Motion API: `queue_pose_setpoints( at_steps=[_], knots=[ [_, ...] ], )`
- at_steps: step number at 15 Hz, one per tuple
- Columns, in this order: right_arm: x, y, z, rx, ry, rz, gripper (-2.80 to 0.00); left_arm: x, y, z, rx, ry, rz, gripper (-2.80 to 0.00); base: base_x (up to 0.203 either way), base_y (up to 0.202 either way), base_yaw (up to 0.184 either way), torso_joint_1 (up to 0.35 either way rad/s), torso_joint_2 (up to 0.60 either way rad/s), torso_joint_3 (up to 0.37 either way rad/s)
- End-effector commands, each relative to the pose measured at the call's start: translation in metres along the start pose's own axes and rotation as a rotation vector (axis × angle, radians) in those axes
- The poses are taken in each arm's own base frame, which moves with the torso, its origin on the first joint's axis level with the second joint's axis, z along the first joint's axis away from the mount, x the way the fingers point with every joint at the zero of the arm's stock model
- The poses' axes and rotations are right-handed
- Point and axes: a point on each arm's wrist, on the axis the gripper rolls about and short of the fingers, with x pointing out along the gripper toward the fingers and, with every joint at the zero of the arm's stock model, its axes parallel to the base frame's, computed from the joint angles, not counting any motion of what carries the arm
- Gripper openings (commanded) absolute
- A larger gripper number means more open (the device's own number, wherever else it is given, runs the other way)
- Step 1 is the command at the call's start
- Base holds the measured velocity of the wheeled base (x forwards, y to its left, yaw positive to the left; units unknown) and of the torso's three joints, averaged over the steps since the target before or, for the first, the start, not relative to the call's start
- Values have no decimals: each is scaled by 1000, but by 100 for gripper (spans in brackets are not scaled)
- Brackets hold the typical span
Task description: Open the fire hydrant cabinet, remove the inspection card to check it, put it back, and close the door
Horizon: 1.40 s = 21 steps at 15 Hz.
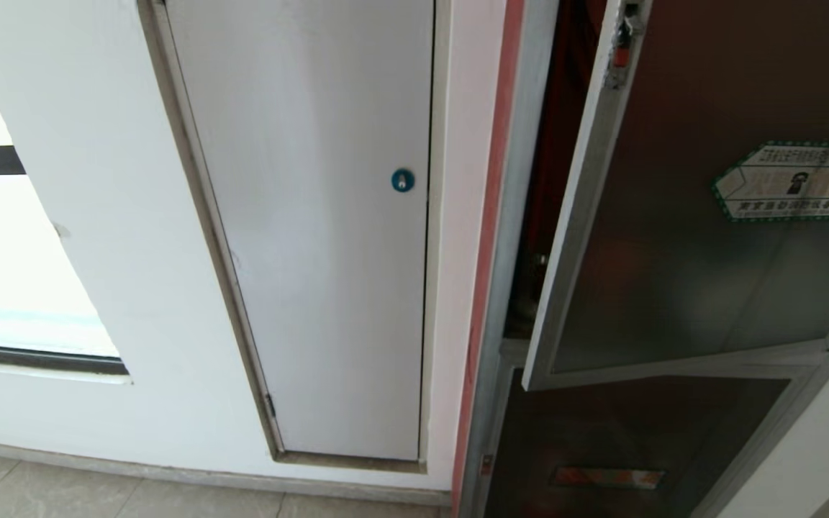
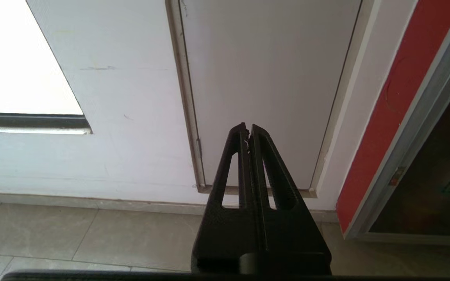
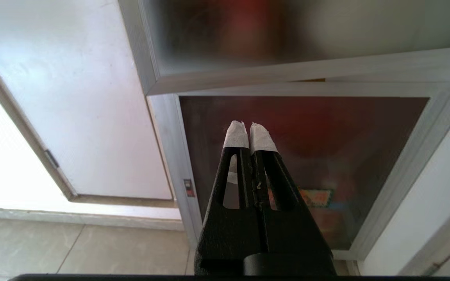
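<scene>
The fire hydrant cabinet [image 1: 512, 237] stands at the right in the head view, its aluminium frame edged in red. Its door [image 1: 681, 259], dark tinted glass with a green-bordered white sticker [image 1: 792, 181] and a small red latch [image 1: 622, 50], hangs ajar, swung out a little from the frame. A narrow dark red gap of interior [image 1: 555, 180] shows behind it. The inspection card is hidden. My right gripper [image 3: 249, 127], its tips wrapped in white tape, is shut and empty, low in front of the cabinet's lower dark pane [image 3: 326, 156], below the door's bottom rail [image 3: 307, 70]. My left gripper [image 2: 247, 127] is shut and empty, facing the white door.
A plain white panel door [image 1: 314, 230] with a round blue lock [image 1: 402, 180] sits left of the cabinet. A bright window [image 1: 4, 288] is at the far left. Beige floor tiles [image 2: 92, 234] run along the wall's foot. The lower pane carries a red label [image 1: 607, 477].
</scene>
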Motion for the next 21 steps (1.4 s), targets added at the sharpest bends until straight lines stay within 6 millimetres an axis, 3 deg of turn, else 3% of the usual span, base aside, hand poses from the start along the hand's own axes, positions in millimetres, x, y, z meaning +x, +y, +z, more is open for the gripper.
queue_pose_setpoints(
  at_steps=[1, 15, 21],
  knots=[
    [0, 0, 0, 1, 3, 0, -280, 1, 0, -2, 0, 8, 0, -280, 198, 0, -1, 4, 7, 4],
    [0, 0, 0, 1, 3, 0, -280, 1, 0, -2, -3, 7, 3, -280, 194, 0, 0, 4, 2, 2],
    [0, 0, 0, 1, 3, 0, -280, 1, 0, -2, -5, 7, 3, -280, 14, 0, -1, 2, 1, 0]
  ],
)
